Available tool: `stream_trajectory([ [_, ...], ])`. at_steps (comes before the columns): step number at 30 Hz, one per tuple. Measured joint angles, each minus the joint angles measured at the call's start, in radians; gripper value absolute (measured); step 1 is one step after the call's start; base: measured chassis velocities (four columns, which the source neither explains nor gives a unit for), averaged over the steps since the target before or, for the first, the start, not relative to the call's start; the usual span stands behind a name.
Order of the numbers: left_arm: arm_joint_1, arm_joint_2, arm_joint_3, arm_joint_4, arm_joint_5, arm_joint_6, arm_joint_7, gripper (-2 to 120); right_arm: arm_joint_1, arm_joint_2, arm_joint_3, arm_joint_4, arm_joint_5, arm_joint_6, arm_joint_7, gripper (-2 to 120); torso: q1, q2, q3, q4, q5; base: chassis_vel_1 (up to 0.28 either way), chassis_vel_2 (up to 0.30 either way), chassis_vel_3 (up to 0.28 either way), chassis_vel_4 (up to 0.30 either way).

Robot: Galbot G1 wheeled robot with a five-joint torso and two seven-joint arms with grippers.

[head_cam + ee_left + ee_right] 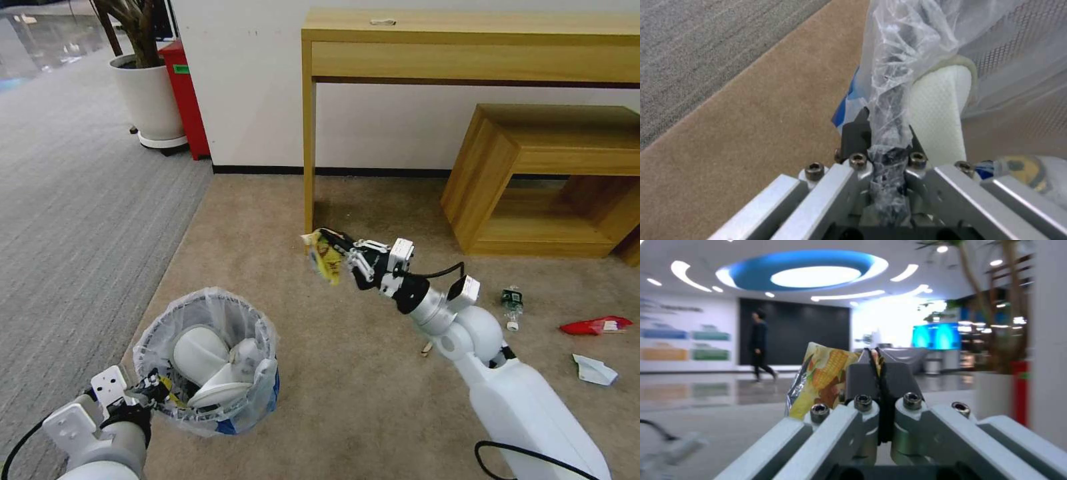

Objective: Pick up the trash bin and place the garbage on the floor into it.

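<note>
The trash bin (207, 360), lined with a crinkly white bag, hangs at the lower left over the beige floor (347, 387). My left gripper (152, 389) is shut on the trash bin rim and bag (889, 100). Two white slippers (213, 363) lie inside it, one showing close up (938, 113). My right gripper (340, 252) is raised mid-scene, shut on a yellow snack packet (327, 257) with a corn print (822, 380). Garbage on the floor at the right: a small bottle (512, 303), a red packet (595, 325), crumpled white paper (593, 370) and a wooden stick (425, 349) beside my right arm.
A wooden desk (467, 40) stands against the wall, its leg (309, 147) just behind the packet. A low wooden shelf unit (547, 180) sits at the right. Grey ribbed carpet (80, 200) lies to the left, with a white planter (148, 100) and a red box (183, 93) beyond.
</note>
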Motion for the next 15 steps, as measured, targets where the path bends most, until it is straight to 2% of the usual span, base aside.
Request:
stream_trajectory([
  [1, 0.0, 0.0, 0.0, 0.0, 0.0, 0.0, 0.0, 1, 0.0, 0.0, 0.0, 0.0, 0.0, 0.0, 0.0, 0, 0.0, 0.0, 0.0, 0.0, 0.0, 0.0, 0.0, 0.0, 0.0],
  [5, 0.002, -0.003, 0.009, 0.0, 0.017, 0.0, 0.013, 1, 0.027, 0.046, -0.193, -0.055, -0.046, 0.04, -0.01, 0, 0.0, 0.0, 0.0, 0.0, 0.0003, 0.0, 0.0, 0.0, 0.0],
  [6, 0.002, -0.003, 0.009, 0.0, 0.017, 0.0, 0.013, 1, 0.027, 0.046, -0.193, -0.055, -0.046, 0.04, -0.01, 0, 0.0, 0.0, 0.0, 0.0, 0.0003, 0.0, 0.0, 0.0, 0.0],
  [9, 0.002, -0.003, 0.006, 0.0, 0.019, 0.0, 0.015, 1, 0.086, 0.074, -0.29, -0.112, -0.084, 0.052, -0.01, 0, 0.0, 0.0, 0.0, 0.0003, -0.0002, 0.0, 0.0, 0.0, 0.0],
  [15, 0.002, -0.003, 0.01, 0.0, 0.018, 0.004, 0.016, 1, 0.139, 0.117, -0.328, -0.162, -0.115, 0.052, 0.005, 0, 0.0, 0.0, 0.0, 0.0003, -0.0003, 0.0, 0.0, 0.0, 0.0],
])
